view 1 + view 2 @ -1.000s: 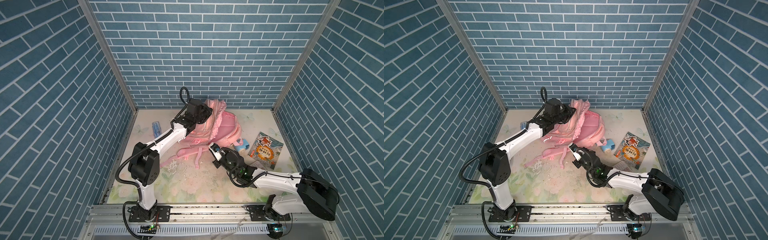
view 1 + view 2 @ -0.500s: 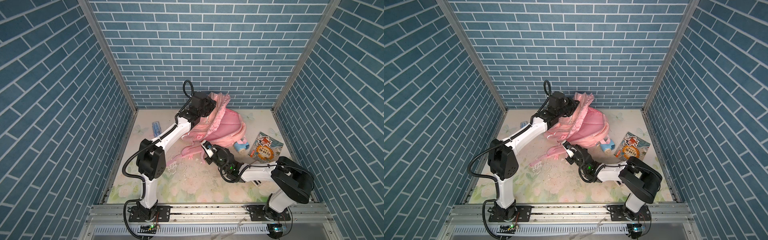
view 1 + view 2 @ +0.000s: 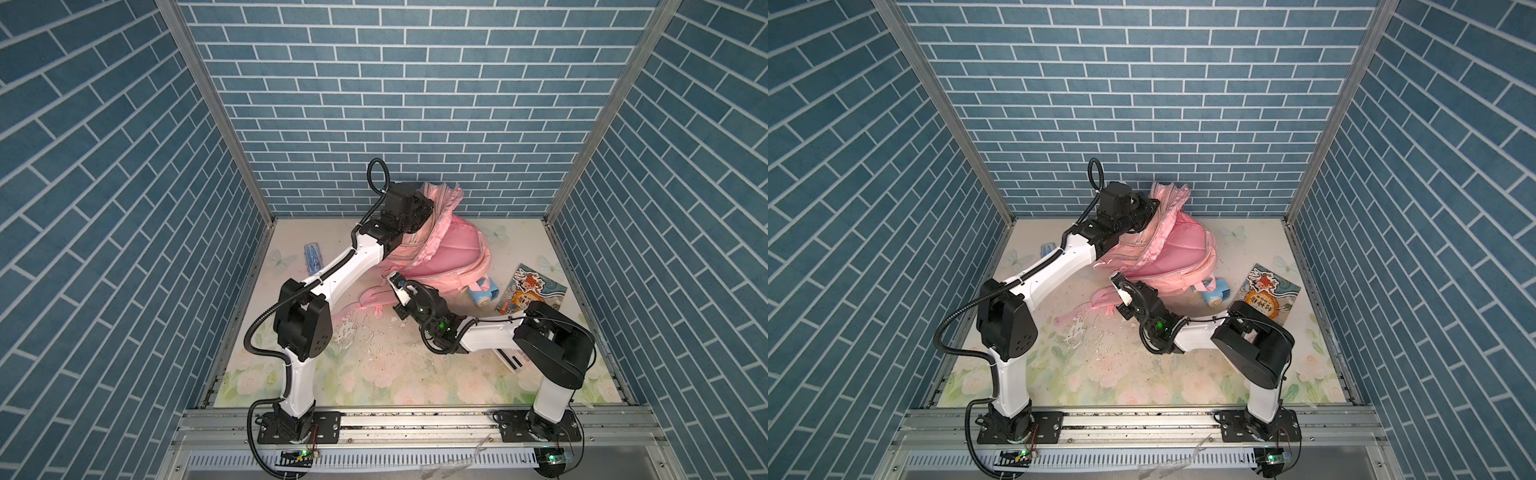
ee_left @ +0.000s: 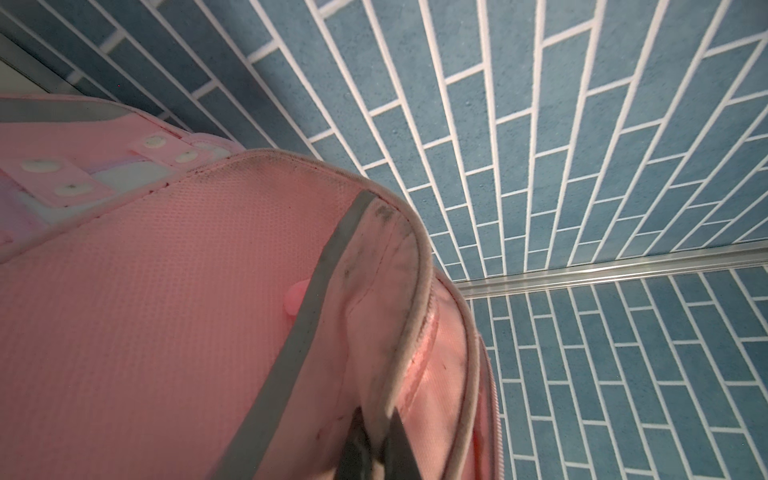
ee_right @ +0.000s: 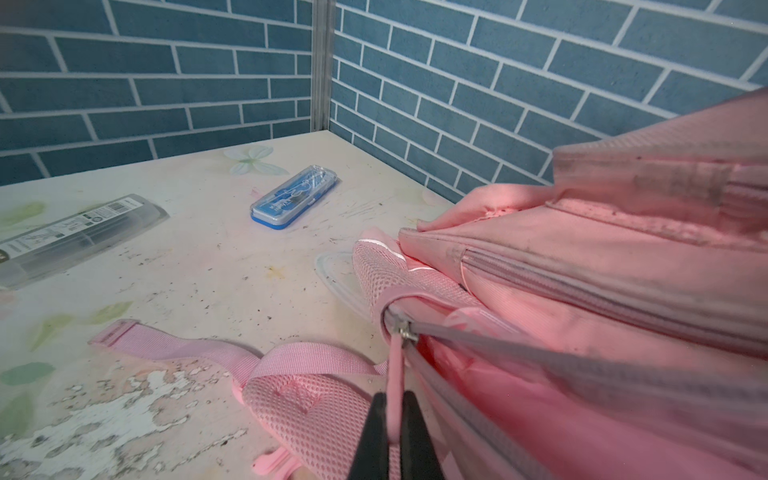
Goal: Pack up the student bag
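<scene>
The large soft pink fabric student bag (image 3: 451, 257) lies near the far edge of the counter (image 3: 374, 374). The left pincer (image 4: 376, 451) grips its upper rim. The right pincer (image 5: 394, 419) grips its pink zipper pull (image 5: 397, 365).

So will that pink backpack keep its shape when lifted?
Probably not: the student bag droops and creases below the left end effector pinching its rim. Its straps lie limp on the table, so they would likely dangle.

Left gripper (image 4: 376, 453) high at the back, right gripper (image 5: 394, 432) low near centre, both pinched closed.
</scene>
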`<state>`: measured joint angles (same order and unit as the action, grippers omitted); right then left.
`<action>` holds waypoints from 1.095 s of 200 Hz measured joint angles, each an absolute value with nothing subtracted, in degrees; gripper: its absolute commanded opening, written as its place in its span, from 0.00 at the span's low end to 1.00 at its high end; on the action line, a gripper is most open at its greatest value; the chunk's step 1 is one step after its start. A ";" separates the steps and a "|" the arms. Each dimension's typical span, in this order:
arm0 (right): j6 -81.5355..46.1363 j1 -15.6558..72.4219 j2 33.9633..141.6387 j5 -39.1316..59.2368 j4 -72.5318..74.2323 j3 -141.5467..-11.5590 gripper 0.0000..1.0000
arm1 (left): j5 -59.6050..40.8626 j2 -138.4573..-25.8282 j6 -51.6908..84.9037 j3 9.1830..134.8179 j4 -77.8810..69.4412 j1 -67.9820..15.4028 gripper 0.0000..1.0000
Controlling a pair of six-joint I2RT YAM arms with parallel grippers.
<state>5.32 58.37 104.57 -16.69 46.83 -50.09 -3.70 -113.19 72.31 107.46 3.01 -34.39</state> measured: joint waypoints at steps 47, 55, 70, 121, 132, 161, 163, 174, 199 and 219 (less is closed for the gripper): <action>2.52 58.37 108.77 -17.82 43.07 -55.48 0.00 | -2.59 -113.25 72.23 110.74 3.36 -34.79 0.00; 1.76 58.35 108.79 -17.80 43.09 -55.48 0.00 | -2.55 -113.25 72.18 110.89 3.36 -34.83 0.00; 1.10 58.28 108.79 -17.67 43.22 -55.48 0.00 | -2.55 -113.25 71.94 110.91 3.51 -34.89 0.00; -1.56 58.28 108.40 -16.05 40.53 -55.42 0.22 | -7.90 -113.25 63.00 111.96 9.45 -34.22 0.00; -2.70 58.28 107.48 -14.70 39.44 -55.27 0.34 | -9.96 -113.25 59.40 112.27 11.75 -33.71 0.00; -3.70 58.35 102.08 -12.01 36.16 -55.18 0.50 | -15.38 -113.21 50.41 112.27 17.93 -32.21 0.00; -3.70 58.35 101.73 -11.84 35.94 -55.18 0.51 | -15.81 -113.21 49.69 112.27 18.35 -32.12 0.00; -3.97 58.35 98.94 -11.29 34.46 -55.09 0.54 | -17.67 -113.19 46.61 112.27 19.57 -31.66 0.00; -4.25 58.30 91.98 -10.72 31.46 -53.17 0.57 | -20.14 -113.21 38.92 115.04 25.89 -30.50 0.00; -4.34 57.41 86.46 -10.28 27.77 -50.76 0.57 | -20.27 -114.43 32.67 121.71 33.56 -29.85 0.00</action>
